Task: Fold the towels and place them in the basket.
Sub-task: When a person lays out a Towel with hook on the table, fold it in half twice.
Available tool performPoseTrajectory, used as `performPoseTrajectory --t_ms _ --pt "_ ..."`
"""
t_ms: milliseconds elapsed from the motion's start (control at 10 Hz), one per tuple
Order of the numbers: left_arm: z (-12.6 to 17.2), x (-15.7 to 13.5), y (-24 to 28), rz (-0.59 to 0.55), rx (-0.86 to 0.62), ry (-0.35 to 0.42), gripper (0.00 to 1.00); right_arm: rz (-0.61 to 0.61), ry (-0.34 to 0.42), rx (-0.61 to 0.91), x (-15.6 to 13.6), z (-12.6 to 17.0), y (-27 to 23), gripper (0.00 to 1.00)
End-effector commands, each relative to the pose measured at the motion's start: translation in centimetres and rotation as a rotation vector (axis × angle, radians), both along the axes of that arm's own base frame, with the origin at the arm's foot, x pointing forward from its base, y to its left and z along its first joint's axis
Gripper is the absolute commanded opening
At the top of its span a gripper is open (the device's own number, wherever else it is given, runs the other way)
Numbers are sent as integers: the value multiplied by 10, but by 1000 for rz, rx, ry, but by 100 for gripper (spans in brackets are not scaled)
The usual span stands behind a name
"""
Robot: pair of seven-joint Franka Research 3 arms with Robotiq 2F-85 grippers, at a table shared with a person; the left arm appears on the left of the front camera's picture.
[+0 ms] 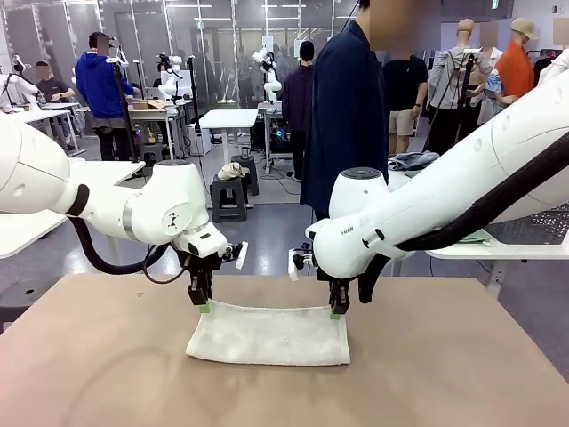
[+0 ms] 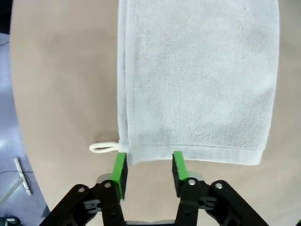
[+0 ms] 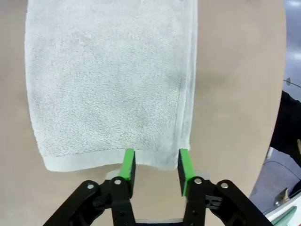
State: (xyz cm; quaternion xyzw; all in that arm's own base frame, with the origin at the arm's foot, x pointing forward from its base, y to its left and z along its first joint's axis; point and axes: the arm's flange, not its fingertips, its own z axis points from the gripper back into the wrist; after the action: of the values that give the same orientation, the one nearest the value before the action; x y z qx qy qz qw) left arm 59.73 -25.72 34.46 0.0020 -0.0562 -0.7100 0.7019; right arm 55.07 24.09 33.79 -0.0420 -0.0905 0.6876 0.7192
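Observation:
A cream-white towel [image 1: 269,336] lies folded into a long flat strip on the brown table [image 1: 89,365]. My left gripper [image 1: 204,307] stands over its far left corner, jaws open. In the left wrist view the green pads [image 2: 119,170] straddle the towel [image 2: 197,80] corner without pinching it, and a small white loop [image 2: 103,148] sticks out beside them. My right gripper [image 1: 336,311] stands open over the far right corner. In the right wrist view its gripper [image 3: 156,162] straddles the towel [image 3: 108,80] edge the same way. The basket is partly in view.
A person in a dark coat [image 1: 347,116] stands at the far side of the table, behind the two arms. Bare tabletop lies to the left, right and front of the towel.

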Motion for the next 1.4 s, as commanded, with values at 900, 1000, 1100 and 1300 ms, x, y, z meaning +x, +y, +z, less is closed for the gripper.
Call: performPoseTrajectory --t_ms 900,1000,1100,1300 --pt "178 -120 60 3 -198 43 64 -185 58 22 -129 164 7 64" --pt "186 -128 80 -9 -270 45 64 -195 63 30 -138 167 7 64" --pt "192 -137 105 -5 -348 38 64 -179 77 34 -143 168 6 64" --pt "197 -152 154 23 -521 30 64 -165 47 7 -129 172 10 64"
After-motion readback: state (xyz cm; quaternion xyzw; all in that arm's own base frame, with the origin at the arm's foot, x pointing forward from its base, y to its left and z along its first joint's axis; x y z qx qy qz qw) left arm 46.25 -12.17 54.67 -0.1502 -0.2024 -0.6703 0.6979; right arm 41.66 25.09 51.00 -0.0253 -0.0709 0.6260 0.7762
